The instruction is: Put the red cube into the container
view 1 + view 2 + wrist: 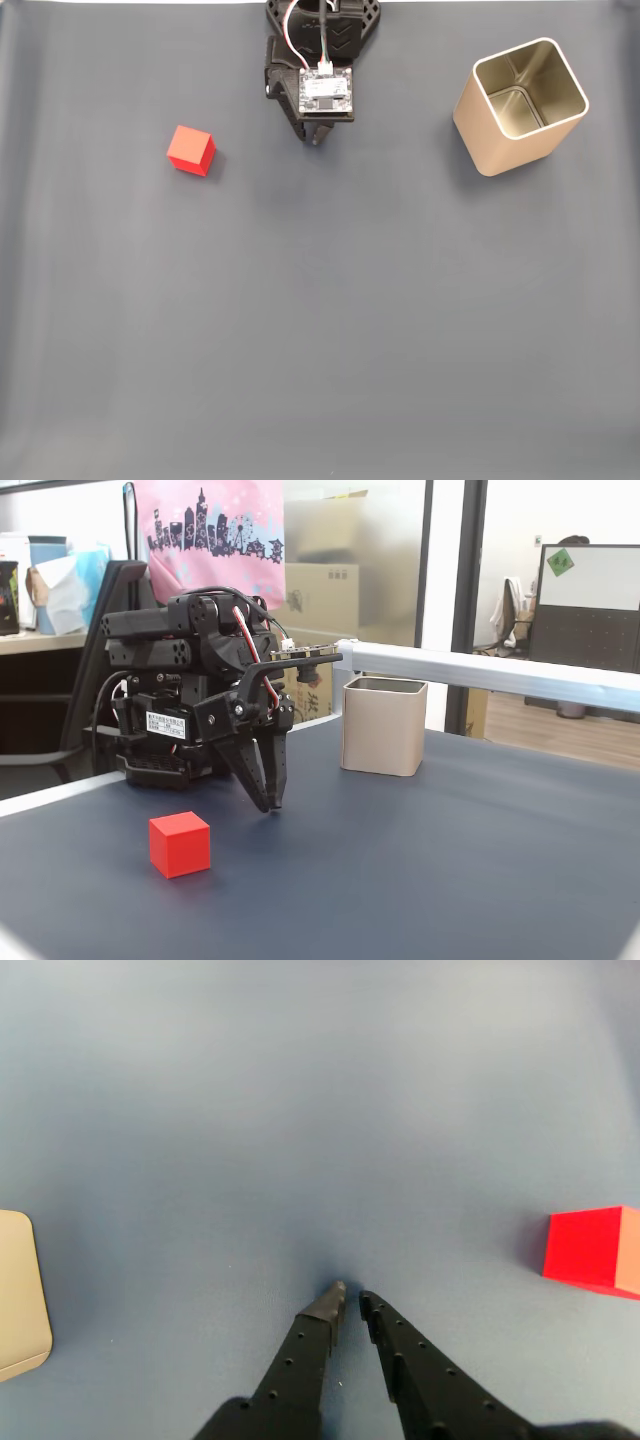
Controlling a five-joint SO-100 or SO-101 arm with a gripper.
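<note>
Cut off: in the wrist view the red cube [592, 1248] runs off the right edge, and just a rounded corner of the container [20, 1295] shows at the left edge.
Hidden: in a fixed view from above, the arm's camera board [325, 92] covers most of the gripper [314, 141], leaving only the dark tip visible.
Gripper: the gripper [349, 1303] points down at the dark mat [300, 1110], its fingers fully closed, holding nothing.
Red cube: on the mat, apart from the gripper [272, 806]; in a fixed view from the side the cube [180, 844] lies left of and nearer the camera than the tips.
Container: the gold metal cup [384, 725] stands upright on the mat, on the gripper's other side, well apart from the cube [191, 150]; its opening [528, 92] shows a shiny inside.
</note>
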